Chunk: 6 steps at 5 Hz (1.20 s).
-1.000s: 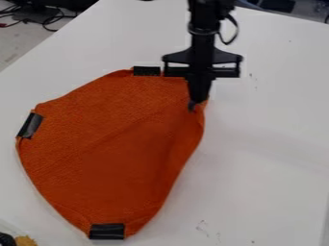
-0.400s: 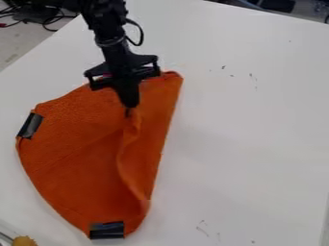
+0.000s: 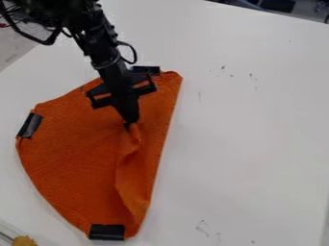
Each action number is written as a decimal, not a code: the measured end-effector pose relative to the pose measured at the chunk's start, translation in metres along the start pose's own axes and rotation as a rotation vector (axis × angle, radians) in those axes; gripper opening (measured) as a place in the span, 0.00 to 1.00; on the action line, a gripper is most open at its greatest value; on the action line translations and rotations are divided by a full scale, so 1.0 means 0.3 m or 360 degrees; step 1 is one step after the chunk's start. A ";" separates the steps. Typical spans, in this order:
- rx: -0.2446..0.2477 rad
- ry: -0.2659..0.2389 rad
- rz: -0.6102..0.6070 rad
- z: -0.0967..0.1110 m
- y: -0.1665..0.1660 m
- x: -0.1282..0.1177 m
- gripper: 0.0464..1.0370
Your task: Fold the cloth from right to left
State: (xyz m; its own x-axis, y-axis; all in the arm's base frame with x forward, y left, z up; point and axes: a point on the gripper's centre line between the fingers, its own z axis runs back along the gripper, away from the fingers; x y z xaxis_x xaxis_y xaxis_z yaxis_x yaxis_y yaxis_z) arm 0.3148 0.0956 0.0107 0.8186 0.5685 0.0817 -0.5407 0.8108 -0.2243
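My gripper (image 3: pixel 130 126) is over the upper middle of the orange cloth (image 3: pixel 70 153), shut on the corner of its folded flap. The cloth's right part is turned over to the left, with a straight fold edge down the right side from the top to near the bottom. From the fingertips the flap's loose edge runs down in a wavy ridge toward the bottom. Black tape pieces mark the cloth's top, left and bottom edges.
The white table (image 3: pixel 250 139) extends to the right of the cloth. At the lower left corner is a small yellowish-brown item (image 3: pixel 24 241). Cables lie beyond the table at the upper left.
The gripper has moved left from the cloth's upper right corner, then slightly down toward the camera, drawing the right edge over. The flap now lies folded leftward.
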 end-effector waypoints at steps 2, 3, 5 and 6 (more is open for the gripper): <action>0.0359 -0.0051 -0.0174 0.035 0.039 0.024 0.03; 0.0493 -0.0132 -0.0189 0.100 0.040 0.034 0.18; 0.0633 -0.0170 -0.0140 0.175 0.130 0.033 0.75; 0.0665 -0.0156 -0.0199 0.183 0.182 0.048 0.97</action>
State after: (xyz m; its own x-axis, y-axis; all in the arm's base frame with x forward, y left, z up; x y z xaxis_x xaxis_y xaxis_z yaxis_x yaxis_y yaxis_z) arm 0.2863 0.1556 0.0530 0.8713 0.4569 0.1793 -0.4872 0.8494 0.2030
